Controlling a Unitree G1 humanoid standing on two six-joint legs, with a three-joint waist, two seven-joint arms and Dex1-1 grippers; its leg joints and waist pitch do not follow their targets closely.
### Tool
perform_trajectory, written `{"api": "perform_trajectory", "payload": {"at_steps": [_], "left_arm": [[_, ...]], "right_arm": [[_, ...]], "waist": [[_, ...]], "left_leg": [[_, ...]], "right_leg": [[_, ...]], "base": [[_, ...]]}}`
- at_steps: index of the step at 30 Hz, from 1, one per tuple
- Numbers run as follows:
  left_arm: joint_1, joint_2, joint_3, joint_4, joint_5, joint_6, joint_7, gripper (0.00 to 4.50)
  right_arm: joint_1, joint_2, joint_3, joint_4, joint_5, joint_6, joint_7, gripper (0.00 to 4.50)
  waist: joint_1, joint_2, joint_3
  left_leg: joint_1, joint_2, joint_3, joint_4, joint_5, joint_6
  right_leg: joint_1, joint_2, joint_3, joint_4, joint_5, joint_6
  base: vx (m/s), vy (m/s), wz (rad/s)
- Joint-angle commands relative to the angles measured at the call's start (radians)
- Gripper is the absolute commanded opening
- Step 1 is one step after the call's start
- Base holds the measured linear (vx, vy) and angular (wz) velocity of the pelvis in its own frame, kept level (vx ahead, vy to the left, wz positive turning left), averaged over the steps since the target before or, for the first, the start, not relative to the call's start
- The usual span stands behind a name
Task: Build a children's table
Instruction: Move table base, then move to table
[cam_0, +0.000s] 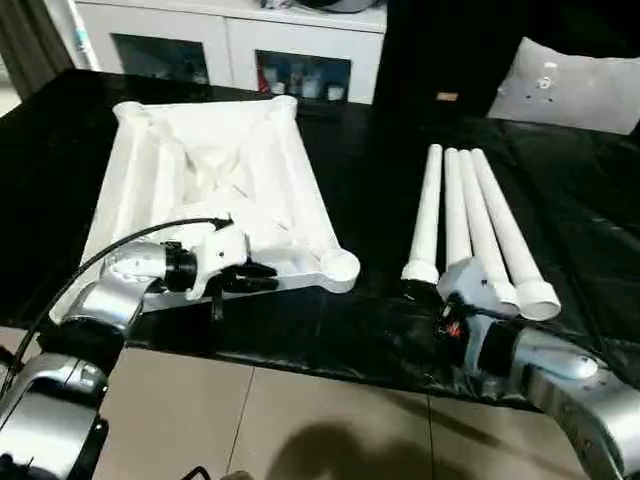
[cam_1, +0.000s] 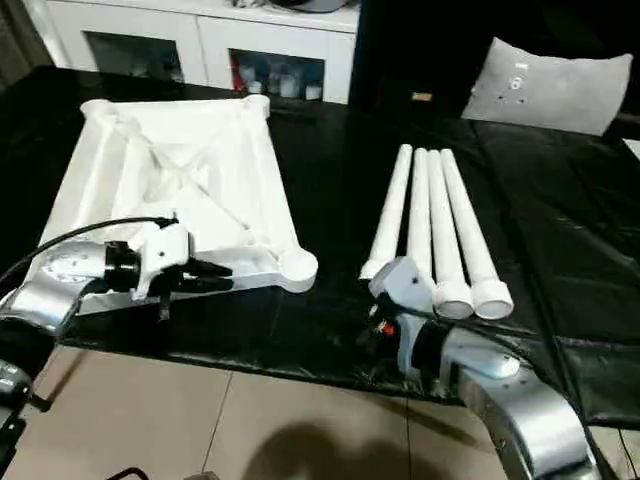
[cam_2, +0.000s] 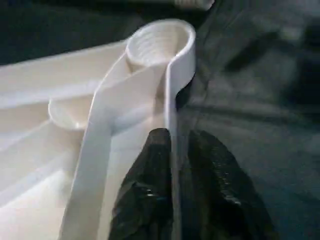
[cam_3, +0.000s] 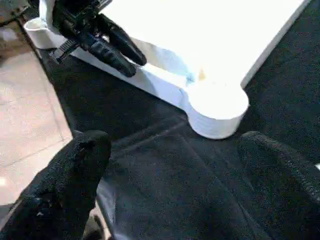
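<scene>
Right claw (cam_1: 385, 300), fingers spread wide and empty, sits at the near flared ends of the four legs (cam_1: 430, 225), whose long axes run straight away from it; left claw (cam_0: 250, 277) straddles the tabletop (cam_0: 215, 185) rim.

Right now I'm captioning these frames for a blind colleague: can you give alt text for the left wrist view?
The left tool's two black fingers straddle the thin rim wall of the upturned white table top, one finger on each side. Just beyond, a round threaded corner socket stands open, with black sheeting beside it.
</scene>
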Motion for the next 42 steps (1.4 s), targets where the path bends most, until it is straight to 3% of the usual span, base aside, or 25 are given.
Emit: {"api": "perform_trajectory", "payload": {"at_steps": [1, 3, 7, 9, 13, 15, 16, 18, 20, 21, 22, 23, 24, 25, 26, 27, 28, 29, 30, 31, 32, 33, 34, 36, 42], "left_arm": [[0.017, -0.008, 0.046, -0.061, -0.047, 0.019, 0.025, 1.11], [0.029, -0.033, 0.105, -0.104, -0.089, 0.056, 0.099, 1.2], [0.095, -0.087, 0.217, -0.255, -0.205, 0.189, 0.238, 1.54], [0.155, -0.123, 0.265, -0.361, -0.218, 0.258, 0.378, 1.67], [0.234, -0.177, 0.324, -0.505, -0.229, 0.318, 0.542, 1.98], [0.387, -0.272, 0.385, -0.763, -0.093, 0.415, 0.803, 2.07], [0.413, -0.288, 0.391, -0.8, -0.079, 0.427, 0.83, 2.18], [0.497, -0.329, 0.387, -0.914, -0.058, 0.47, 0.879, 2.29], [0.559, -0.349, 0.367, -1.005, -0.053, 0.522, 0.93, 2.43], [0.559, -0.349, 0.367, -1.005, -0.053, 0.522, 0.93, 2.45], [0.612, -0.373, 0.344, -1.071, -0.058, 0.57, 0.973, 2.51], [0.612, -0.373, 0.344, -1.071, -0.058, 0.57, 0.973, 2.61], [0.631, -0.382, 0.331, -1.095, -0.031, 0.586, 0.991, 2.72], [0.639, -0.385, 0.326, -1.106, -0.019, 0.594, 0.999, 2.84], [0.649, -0.393, 0.32, -1.12, -0.008, 0.609, 1.011, 2.84], [0.657, -0.4, 0.315, -1.132, 0.003, 0.623, 1.021, 2.87], [0.67, -0.422, 0.308, -1.145, 0.033, 0.648, 1.053, 2.93], [0.67, -0.422, 0.308, -1.145, 0.033, 0.648, 1.053, 2.93], [0.67, -0.427, 0.306, -1.148, 0.03, 0.658, 1.06, 2.93], [0.67, -0.427, 0.306, -1.148, 0.03, 0.658, 1.06, 2.93], [0.666, -0.425, 0.305, -1.149, 0.033, 0.667, 1.068, 2.93], [0.666, -0.425, 0.305, -1.149, 0.033, 0.667, 1.068, 2.93], [0.658, -0.418, 0.303, -1.151, 0.038, 0.678, 1.077, 2.93], [0.656, -0.414, 0.302, -1.153, 0.04, 0.681, 1.08, 2.93], [0.64, -0.401, 0.296, -1.172, 0.054, 0.73, 1.083, 2.93]], "right_arm": [[-0.02, 0.029, -0.037, 0.004, 0.014, 0.018, -0.045, 4.5], [-0.038, 0.063, -0.035, 0.012, -0.048, -0.016, -0.119, 4.5], [-0.077, 0.159, -0.076, 0.011, -0.052, 0.1, -0.273, 4.5], [-0.097, 0.131, -0.041, -0.004, -0.129, 0.19, -0.342, 4.5], [-0.087, 0.145, -0.042, -0.004, -0.164, 0.073, -0.359, 4.5], [-0.044, 0.21, -0.081, -0.027, -0.159, -0.035, -0.389, 4.5], [-0.037, 0.223, -0.088, -0.031, -0.157, -0.041, -0.399, 4.5], [-0.019, 0.254, -0.106, -0.047, -0.158, -0.028, -0.447, 4.5], [-0.009, 0.266, -0.103, -0.066, -0.148, 0.001, -0.463, 4.5], [-0.009, 0.266, -0.103, -0.066, -0.148, 0.001, -0.463, 4.5], [0.005, 0.266, -0.087, -0.075, -0.181, -0.006, -0.489, 4.5], [0.005, 0.266, -0.087, -0.075, -0.181, -0.006, -0.489, 4.5], [0.013, 0.287, -0.095, -0.068, -0.192, -0.019, -0.513, 4.5], [0.016, 0.297, -0.099, -0.065, -0.197, -0.024, -0.523, 4.5], [0.019, 0.308, -0.105, -0.056, -0.213, -0.035, -0.547, 4.5], [0.021, 0.319, -0.11, -0.048, -0.229, -0.045, -0.568, 4.5], [0.025, 0.348, -0.133, -0.03, -0.221, -0.009, -0.596, 4.5], [0.025, 0.348, -0.133, -0.03, -0.221, -0.009, -0.596, 4.5], [0.025, 0.351, -0.136, -0.028, -0.209, 0.014, -0.597, 4.5], [0.025, 0.351, -0.136, -0.028, -0.209, 0.014, -0.597, 4.5], [0.029, 0.343, -0.117, -0.038, -0.208, -0.011, -0.581, 4.5], [0.029, 0.343, -0.117, -0.038, -0.208, -0.011, -0.581, 4.5], [0.036, 0.336, -0.097, -0.052, -0.211, -0.036, -0.572, 4.5], [0.039, 0.333, -0.092, -0.055, -0.214, -0.04, -0.574, 4.5], [0.055, 0.337, -0.082, -0.052, -0.259, -0.025, -0.598, 4.5]], "waist": [[0.005, 0.002, -0.072], [0.008, 0.0, -0.071], [0.011, 0.002, -0.067], [0.009, 0.006, -0.065], [0.013, 0.007, -0.069], [0.009, 0.01, -0.068], [0.008, 0.003, -0.066], [0.011, 0.011, -0.065], [0.018, 0.001, -0.062], [0.026, -0.002, -0.061], [0.044, -0.007, -0.059], [0.055, -0.004, -0.062], [0.068, -0.002, -0.056], [0.071, 0.018, -0.059], [0.061, 0.022, -0.056], [0.033, 0.049, -0.066], [0.005, 0.067, -0.074], [0.006, 0.066, -0.067], [0.006, 0.056, -0.066], [0.009, 0.048, -0.06], [0.0, 0.04, -0.057], [0.0, 0.04, -0.057], [-0.007, 0.035, -0.053], [-0.012, 0.028, -0.051], [-0.036, 0.023, -0.038]], "left_leg": [[0.019, 0.083, -0.018, -0.071, 0.03, 0.098], [0.02, 0.083, -0.017, -0.074, 0.005, 0.08], [0.021, 0.083, -0.016, -0.081, -0.032, 0.026], [0.02, 0.081, -0.016, -0.082, -0.037, 0.006], [0.016, 0.081, -0.012, -0.079, -0.047, -0.014], [0.009, 0.096, -0.016, -0.082, -0.061, -0.008], [0.006, 0.091, -0.015, -0.081, -0.045, 0.01], [0.01, 0.081, -0.012, -0.079, -0.034, 0.022], [0.0, 0.071, -0.003, -0.071, -0.058, 0.062], [-0.013, 0.065, -0.002, -0.055, -0.063, 0.104], [-0.018, 0.065, -0.013, -0.017, -0.071, 0.137], [-0.029, 0.074, -0.026, 0.01, -0.065, 0.14], [-0.056, 0.081, -0.052, 0.053, -0.068, 0.143], [-0.05, 0.101, -0.075, 0.026, -0.054, 0.123], [-0.045, 0.094, -0.069, -0.022, -0.041, 0.131], [0.036, 0.089, -0.049, -0.082, -0.051, 0.134], [0.059, 0.093, -0.071, -0.101, -0.052, 0.118], [0.046, 0.103, -0.068, -0.116, -0.063, 0.087], [0.025, 0.111, -0.076, -0.129, -0.112, 0.001], [0.023, 0.087, -0.05, -0.136, -0.262, -0.12], [0.022, 0.064, -0.048, -0.132, -0.434, -0.187], [0.022, 0.064, -0.048, -0.132, -0.434, -0.187], [0.022, 0.057, -0.058, -0.117, -0.554, -0.197], [0.02, 0.054, -0.058, -0.113, -0.566, -0.163], [0.015, 0.049, -0.066, -0.107, -0.596, -0.109]], "right_leg": [[0.041, -0.087, 0.047, -0.051, 0.237, -0.333], [0.041, -0.088, 0.046, -0.053, 0.199, -0.329], [0.037, -0.087, 0.045, -0.055, 0.131, -0.321], [0.04, -0.079, 0.045, -0.058, 0.115, -0.304], [0.044, -0.083, 0.05, -0.062, 0.115, -0.253], [0.047, -0.09, 0.05, -0.061, 0.151, -0.253], [0.049, -0.086, 0.049, -0.065, 0.165, -0.247], [0.043, -0.077, 0.051, -0.068, 0.14, -0.235], [0.053, -0.1, 0.068, -0.087, 0.078, -0.233], [0.062, -0.131, 0.087, -0.109, 0.015, -0.235], [0.066, -0.19, 0.12, -0.146, -0.108, -0.228], [0.077, -0.228, 0.141, -0.156, -0.147, -0.232], [0.077, -0.277, 0.173, -0.181, -0.233, -0.223], [0.068, -0.249, 0.147, -0.173, -0.252, -0.243], [0.062, -0.183, 0.105, -0.153, -0.24, -0.243], [0.004, -0.03, 0.022, -0.081, -0.169, -0.213], [-0.022, 0.023, -0.019, -0.006, -0.069, -0.139], [-0.025, 0.02, -0.02, 0.002, -0.042, -0.107], [-0.007, 0.002, -0.013, -0.005, 0.017, -0.053], [-0.014, -0.015, 0.001, -0.036, 0.018, -0.033], [-0.01, -0.036, 0.02, -0.066, -0.072, -0.02], [-0.01, -0.036, 0.02, -0.066, -0.072, -0.02], [-0.015, -0.071, 0.042, -0.102, -0.271, -0.014], [-0.015, -0.08, 0.052, -0.125, -0.364, -0.013], [-0.02, -0.085, 0.048, -0.156, -0.601, 0.006]], "base": [[0.0, 0.0, 0.0], [0.0, 0.0, 0.0], [0.0, 0.0, 0.0], [0.0, 0.0, 0.0], [0.0, 0.0, 0.0], [0.0, 0.0, 0.0], [0.0, 0.0, 0.0], [0.0, 0.0, 0.0], [0.0, 0.0, 0.0], [0.0, 0.0, 0.0], [0.0, 0.0, 0.0], [0.0, 0.0, 0.0], [-0.025, 0.089, 0.01], [-0.015, 0.138, -0.04], [-0.015, 0.138, -0.04], [-0.003, 0.168, 0.04], [-0.015, 0.177, 0.15], [-0.015, 0.177, 0.15], [-0.047, 0.151, 0.08], [-0.067, 0.099, 0.11], [-0.067, 0.099, 0.11], [-0.074, 0.052, 0.06], [-0.077, 0.011, -0.09], [-0.075, -0.003, -0.09], [-0.03, -0.014, -0.03]]}}
